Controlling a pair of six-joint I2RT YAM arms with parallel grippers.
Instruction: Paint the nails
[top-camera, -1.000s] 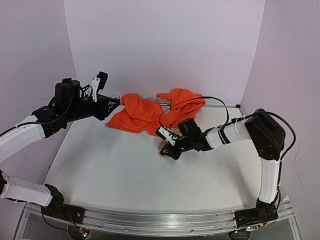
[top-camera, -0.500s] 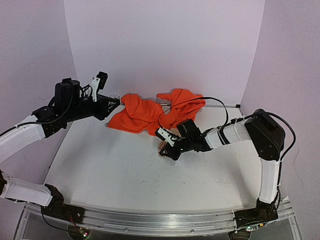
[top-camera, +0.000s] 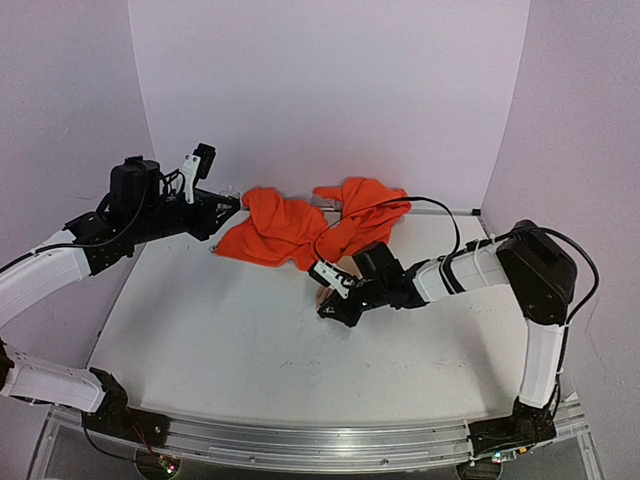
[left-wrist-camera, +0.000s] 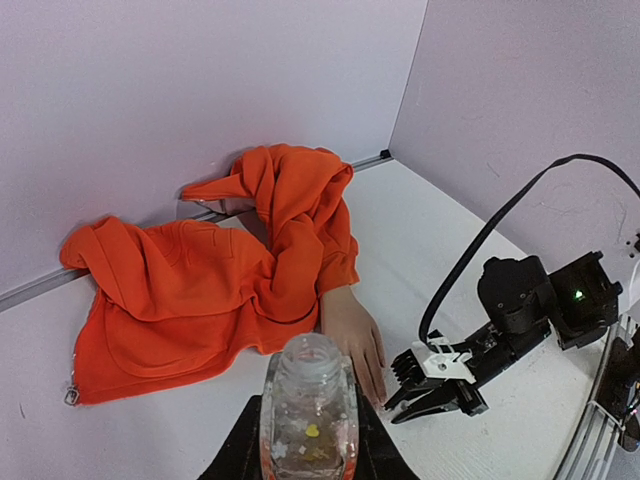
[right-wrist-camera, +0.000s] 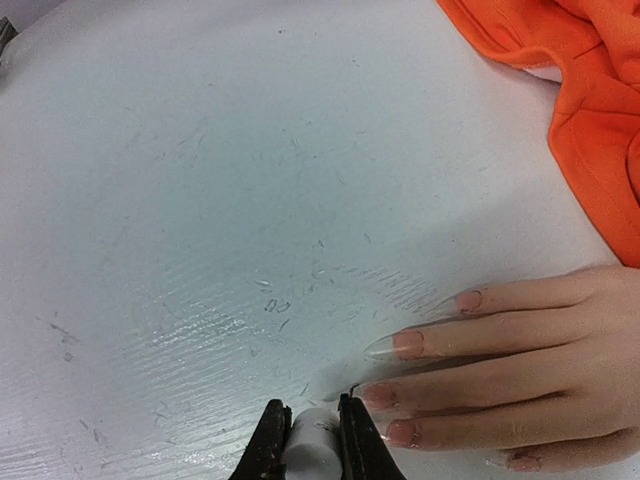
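Left wrist: bottle overlaps mannequin hand.

The sleeve lies along the table's far edge, the mannequin hand just before it. At the nails sits the right gripper, a small piece in it. The bottle hangs by the far edge, left of the sleeve.

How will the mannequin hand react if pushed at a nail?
The mannequin hand lies flat on the table with no clamp visible, so it may slide. Its crumpled orange sleeve looks floppy, probably anchoring little. The fingers seem moulded, likely stiff.
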